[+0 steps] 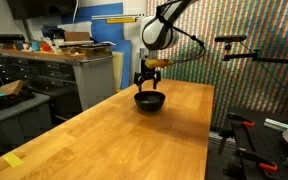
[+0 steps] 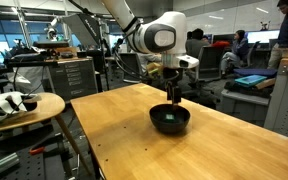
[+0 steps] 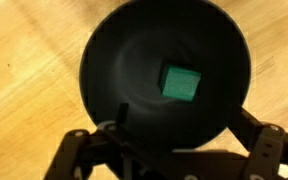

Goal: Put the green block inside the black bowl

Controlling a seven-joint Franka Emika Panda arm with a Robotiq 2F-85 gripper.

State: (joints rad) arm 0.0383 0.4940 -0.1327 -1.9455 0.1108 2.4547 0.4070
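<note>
One green block point(image 3: 180, 82) lies inside the black bowl point(image 3: 96, 62), on its dark floor a little right of centre in the wrist view, flat on one face and touching nothing else that shows. The bowl stands upright on the wooden table point(image 1: 134, 140), toward the table's far end in an exterior view point(image 1: 149, 101) and nearer the right side in an exterior view point(image 2: 170, 120).

The gripper point(image 3: 170, 150) hangs straight above the bowl, pointing down. Its jaws are spread wide, one finger at the lower left and one at the lower right of the wrist view, with the near part of the bowl's rim between them. They hold nothing; the block sits clear of both fingers. In both exterior views the gripper point(image 1: 149, 83) is just over the bowl, its tips point(image 2: 173, 97) close to the rim. Whether they touch it cannot be told at this size.

A round side table point(image 2: 29, 108) with pale objects on it stands left of the wooden table, well apart from the bowl.
</note>
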